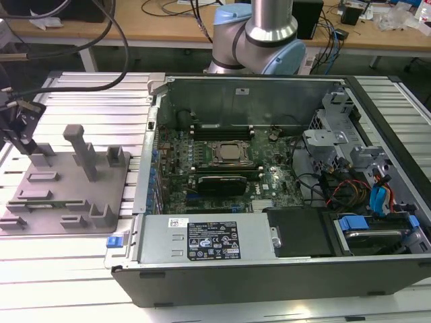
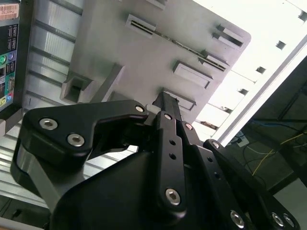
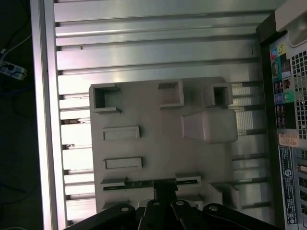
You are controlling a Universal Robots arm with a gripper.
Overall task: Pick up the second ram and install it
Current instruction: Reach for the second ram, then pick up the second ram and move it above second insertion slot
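Note:
The second ram (image 3: 139,183) is a thin green stick lying on edge between low holders of the grey fixture plate (image 3: 144,110). It also shows as a thin strip (image 2: 184,44) in the second wrist view, and near the plate's front (image 1: 54,201) in the exterior view. My gripper (image 1: 28,145) hangs over the plate at the exterior view's far left. In both wrist views its black fingertips (image 3: 165,184) sit close together well above the stick. The gripper (image 2: 166,98) looks shut with nothing in it.
An open computer case (image 1: 269,269) lies at the exterior view's right of the plate, with motherboard (image 1: 269,178), silver processor (image 1: 229,153) and memory slots (image 1: 222,128) exposed. Upright posts (image 1: 82,151) stand on the plate. Ribbed aluminium table (image 1: 81,87) surrounds it; cables hang at the back left.

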